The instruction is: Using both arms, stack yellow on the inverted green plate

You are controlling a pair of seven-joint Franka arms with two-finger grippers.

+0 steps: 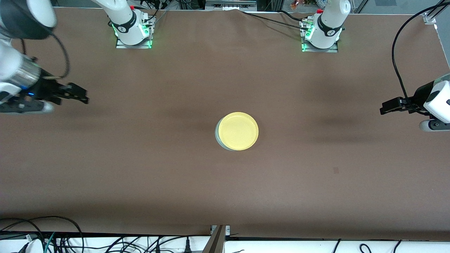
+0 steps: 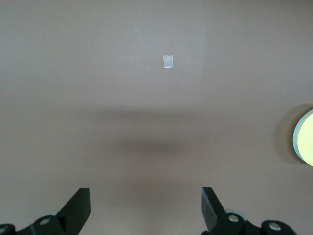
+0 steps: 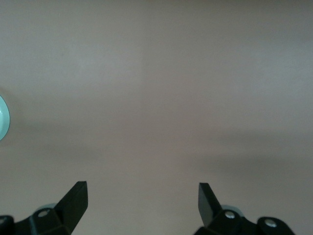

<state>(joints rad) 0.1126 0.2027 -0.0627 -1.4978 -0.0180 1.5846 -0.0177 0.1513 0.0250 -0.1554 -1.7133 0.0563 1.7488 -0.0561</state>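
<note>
The yellow plate (image 1: 238,131) lies on top of the pale green plate (image 1: 217,135) at the table's middle; only a thin green crescent shows toward the right arm's end. The stack's edge shows in the left wrist view (image 2: 305,138), and the green rim shows in the right wrist view (image 3: 3,119). My left gripper (image 1: 382,109) is open and empty over bare table at the left arm's end. My right gripper (image 1: 83,97) is open and empty over bare table at the right arm's end. Both are well apart from the plates.
The brown table cover (image 1: 140,168) spans the view. A small tape patch (image 1: 336,170) lies nearer the front camera than the left gripper; it also shows in the left wrist view (image 2: 168,61). Cables hang along the table's front edge (image 1: 105,242).
</note>
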